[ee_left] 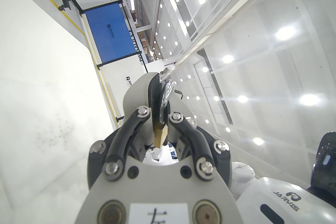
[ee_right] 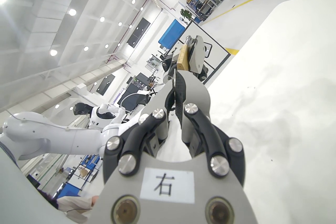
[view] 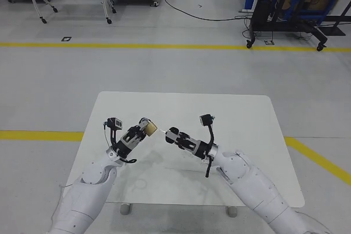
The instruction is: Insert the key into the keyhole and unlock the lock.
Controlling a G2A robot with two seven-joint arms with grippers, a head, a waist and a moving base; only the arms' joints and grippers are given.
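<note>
Above the middle of the white table [view: 240, 117], my left gripper [view: 141, 130] is shut on a brass padlock [view: 150, 127] whose body sticks out past the fingertips toward the other arm. In the left wrist view a strip of the padlock's brass [ee_left: 160, 134] shows between the closed fingers [ee_left: 136, 96], with a silver metal part [ee_left: 167, 90] at their tips. My right gripper [view: 172, 135] faces it, shut on the key [view: 163, 132], whose thin shaft points at the lock. In the right wrist view the padlock [ee_right: 183, 59] sits just beyond my right gripper [ee_right: 175, 78]; the key tip is hidden.
Both grippers hang over the table, well inside its edges. Beyond the table is grey floor with yellow lines [view: 164, 45], and a wheeled black frame [view: 286, 23] stands far back on the right.
</note>
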